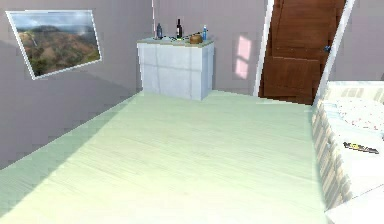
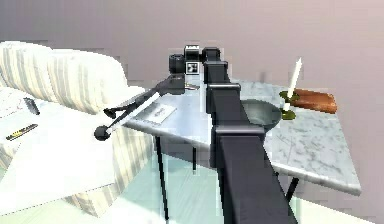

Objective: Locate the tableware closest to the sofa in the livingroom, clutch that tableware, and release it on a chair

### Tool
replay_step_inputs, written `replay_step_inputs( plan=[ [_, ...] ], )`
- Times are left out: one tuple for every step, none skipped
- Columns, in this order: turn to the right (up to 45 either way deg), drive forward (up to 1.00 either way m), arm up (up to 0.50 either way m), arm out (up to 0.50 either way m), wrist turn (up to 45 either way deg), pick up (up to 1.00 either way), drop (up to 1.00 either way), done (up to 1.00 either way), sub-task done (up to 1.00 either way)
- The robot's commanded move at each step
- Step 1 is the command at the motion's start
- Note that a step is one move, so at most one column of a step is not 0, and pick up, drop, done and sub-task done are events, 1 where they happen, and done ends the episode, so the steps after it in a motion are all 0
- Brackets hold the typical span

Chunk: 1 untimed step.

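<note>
Arm side view: dark bowl (image 2: 263,113) well right of fingers (image 2: 130,112).

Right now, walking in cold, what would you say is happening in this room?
A Stretch robot's arm extends over a marble-topped table beside a striped sofa. Its gripper is at the table corner nearest the sofa; it holds nothing. On the table are a white candle, a brown block and a dark round dish. Ahead stand a white cabinet and a brown door.
</note>
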Motion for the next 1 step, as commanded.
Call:
replay_step_inputs(
  plan=[
    [0.0,0.0,0.0,0.0,-30.0,0.0,0.0,0.0,0.0]
  ],
)
